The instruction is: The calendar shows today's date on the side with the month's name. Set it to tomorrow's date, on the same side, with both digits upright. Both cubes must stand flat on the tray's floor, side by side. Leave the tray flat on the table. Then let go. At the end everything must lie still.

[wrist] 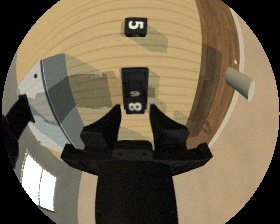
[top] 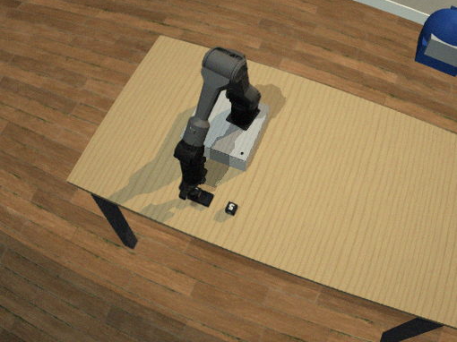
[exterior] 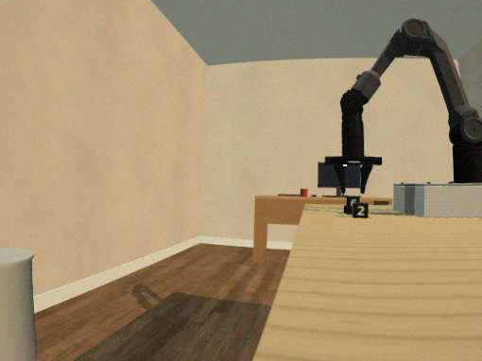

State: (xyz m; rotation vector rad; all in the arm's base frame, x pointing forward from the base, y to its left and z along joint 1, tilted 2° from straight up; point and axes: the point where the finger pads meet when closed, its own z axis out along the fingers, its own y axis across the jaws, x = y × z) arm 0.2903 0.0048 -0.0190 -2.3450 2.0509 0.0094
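Note:
A small dark tray (top: 202,196) lies flat on the table near its front edge. In the wrist view the tray (wrist: 134,87) holds one black cube (wrist: 134,105) with an 8 on top, at the end nearest the fingers. A second black cube (top: 231,208) (wrist: 135,26) lies on the table to the right of the tray, apart from it, with a 5 on top and a 2 on the side facing the exterior camera (exterior: 360,211). My gripper (top: 189,194) (exterior: 353,191) points straight down. It hangs open and empty just above the cube in the tray, its fingers apart on either side of it.
The arm's grey base block (top: 233,133) stands just behind the tray. The table's front edge (top: 148,220) runs close by the tray and the loose cube. A blue object (top: 441,39) and a grey cylinder (exterior: 16,301) stand on the floor, far off.

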